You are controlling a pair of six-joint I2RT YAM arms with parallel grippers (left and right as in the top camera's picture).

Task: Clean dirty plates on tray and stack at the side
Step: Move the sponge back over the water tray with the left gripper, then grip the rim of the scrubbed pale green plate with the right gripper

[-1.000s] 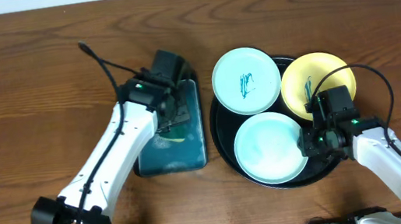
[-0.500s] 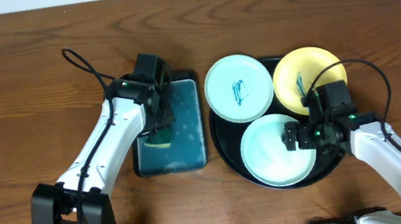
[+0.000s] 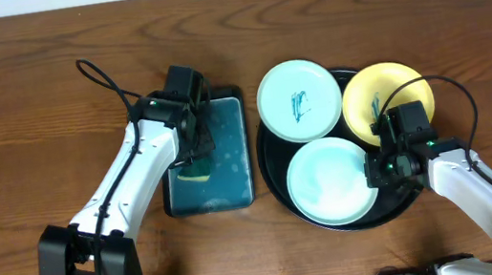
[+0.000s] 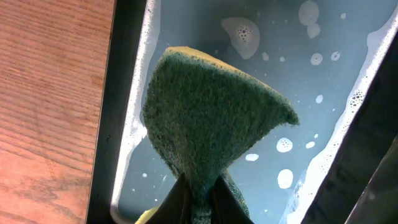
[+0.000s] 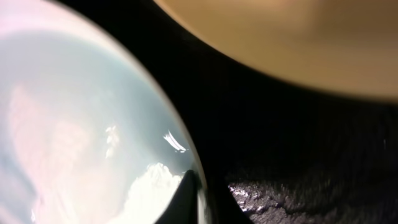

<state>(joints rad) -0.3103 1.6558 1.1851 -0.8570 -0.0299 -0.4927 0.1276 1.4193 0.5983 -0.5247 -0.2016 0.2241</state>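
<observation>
Our left gripper (image 4: 198, 194) clamps a green sponge (image 4: 211, 118) while our right gripper (image 3: 374, 173) pinches the rim of the clean pale-mint round plate (image 3: 329, 182), likely to lift it off the glossy black round tray (image 3: 274, 177).

What I can't make out from here

In the left wrist view the sponge (image 4: 211, 124) and the left end effector (image 4: 199, 202) run off the frame at 6 o'clock, showing only fingertips. Overhead, the arm covers most of that sponge. In the right wrist view the right end effector (image 5: 199, 205) is a dark wedge cut off at 6 o'clock, hard to separate from the black tray (image 5: 261, 137). The yellow plate (image 5: 292, 43) is a blur clipped at 12 o'clock, and the mint plate (image 5: 81, 124) leaves the frame at 9 o'clock.
</observation>
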